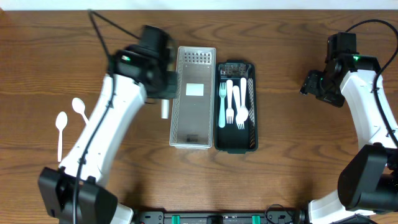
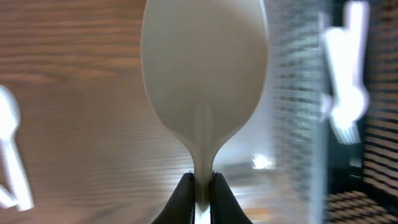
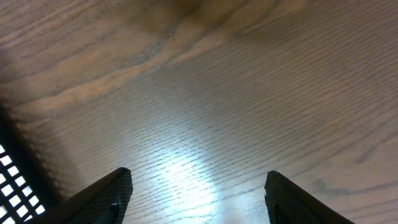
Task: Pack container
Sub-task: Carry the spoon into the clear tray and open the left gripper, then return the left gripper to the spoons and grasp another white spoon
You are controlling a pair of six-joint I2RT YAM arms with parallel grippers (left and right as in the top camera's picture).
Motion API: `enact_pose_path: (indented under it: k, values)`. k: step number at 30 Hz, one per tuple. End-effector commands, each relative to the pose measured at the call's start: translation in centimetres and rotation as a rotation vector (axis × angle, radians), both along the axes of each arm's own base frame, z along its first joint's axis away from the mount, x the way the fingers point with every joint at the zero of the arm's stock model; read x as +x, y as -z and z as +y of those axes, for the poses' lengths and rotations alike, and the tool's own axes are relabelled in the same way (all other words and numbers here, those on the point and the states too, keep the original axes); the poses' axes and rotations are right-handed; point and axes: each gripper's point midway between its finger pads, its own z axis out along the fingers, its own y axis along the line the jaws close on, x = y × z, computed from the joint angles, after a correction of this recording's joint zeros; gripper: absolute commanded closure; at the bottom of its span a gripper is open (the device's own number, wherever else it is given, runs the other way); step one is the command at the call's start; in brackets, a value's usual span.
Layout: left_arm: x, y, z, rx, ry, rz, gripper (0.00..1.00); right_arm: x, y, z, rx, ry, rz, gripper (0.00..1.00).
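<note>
My left gripper (image 2: 203, 180) is shut on the neck of a white plastic spoon (image 2: 204, 74); in the overhead view the gripper (image 1: 163, 93) hangs just left of the clear mesh container (image 1: 193, 134), with the spoon's handle end (image 1: 165, 111) showing below it. The black mesh container (image 1: 250, 140) to the right holds several white and pale blue forks (image 1: 233, 102). Two more white spoons (image 1: 61, 124) lie on the table at the far left. My right gripper (image 3: 198, 186) is open and empty above bare wood, also showing at the right in the overhead view (image 1: 316, 84).
The wooden table (image 1: 298, 155) carries the two containers side by side at the middle. The black container's edge shows at the left of the right wrist view (image 3: 12, 180).
</note>
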Motion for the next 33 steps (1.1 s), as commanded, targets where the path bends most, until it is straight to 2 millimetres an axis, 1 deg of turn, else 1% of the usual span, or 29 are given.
enact_pose_path:
  k: [1,2,4,6,7,10,13,15,16,17,18,20,22,23,25,26,28,30,31,33]
  values:
    - [-0.6,1.6,-3.0,-0.026,-0.038,0.05,0.94,-0.1,0.4,-0.4,-0.013,-0.007,0.011,0.28]
    - [-0.6,2.4,-4.1,-0.022,-0.015,0.058,0.94,0.0,0.4,-0.4,-0.013,-0.007,0.01,0.28]
    - [-0.5,3.7,-5.1,-0.011,0.008,0.076,0.94,0.0,0.4,-0.4,-0.013,-0.007,0.01,0.29]
    - [-0.4,5.6,-5.9,0.007,0.023,0.107,0.94,0.0,0.4,-0.4,-0.013,-0.007,0.01,0.28]
    - [-0.3,6.7,-6.1,0.019,0.026,0.128,0.94,0.0,0.4,-0.4,-0.012,-0.007,0.011,0.28]
    - [-0.1,8.9,-6.2,0.043,0.028,0.17,0.94,-0.1,0.4,-0.4,-0.013,-0.007,0.011,0.28]
    - [-0.2,10.3,-6.2,0.06,0.028,0.201,0.94,-0.1,0.4,-0.4,-0.012,-0.007,0.011,0.28]
    - [-0.2,10.3,-6.2,0.06,0.029,0.2,0.94,-0.1,0.4,-0.4,-0.013,-0.007,0.011,0.28]
    - [-0.1,10.0,-6.2,0.058,0.038,0.191,0.89,0.0,0.4,-0.4,-0.012,-0.007,0.011,0.28]
    - [-0.1,9.7,-6.3,0.058,0.056,0.182,0.69,0.0,0.4,-0.4,-0.013,-0.008,0.011,0.28]
    - [0.0,9.2,-6.3,0.058,0.086,0.167,0.61,0.0,0.4,-0.4,-0.013,-0.008,0.011,0.28]
    - [0.1,7.9,-6.3,0.053,0.129,0.13,0.59,0.0,0.4,-0.4,-0.013,-0.007,0.011,0.28]
    - [0.4,5.8,-6.0,0.061,0.145,0.075,0.5,0.0,0.4,-0.4,-0.013,-0.008,0.01,0.28]
    - [0.7,4.6,-5.3,0.081,0.132,0.038,0.45,0.0,0.4,-0.4,-0.013,-0.009,0.011,0.28]
    - [1.2,1.7,-3.2,0.127,0.078,-0.044,0.37,0.0,0.4,-0.4,-0.017,-0.019,0.012,0.28]
    - [1.3,0.5,-1.9,0.144,0.043,-0.078,0.3,0.0,0.4,-0.4,-0.018,-0.021,0.012,0.28]
    - [1.3,-2.0,1.4,0.177,-0.039,-0.132,0.18,0.0,0.4,-0.4,-0.019,-0.021,0.013,0.28]
    - [1.0,-4.1,5.6,0.189,-0.142,-0.157,0.04,0.0,0.4,-0.4,-0.019,-0.022,0.013,0.28]
    - [0.8,-4.8,7.7,0.189,-0.195,-0.159,0.02,0.0,0.4,-0.4,-0.02,-0.022,0.012,0.28]
    - [0.4,-5.5,12.2,0.197,-0.318,-0.151,0.02,0.0,0.4,-0.4,-0.02,-0.025,0.009,0.28]
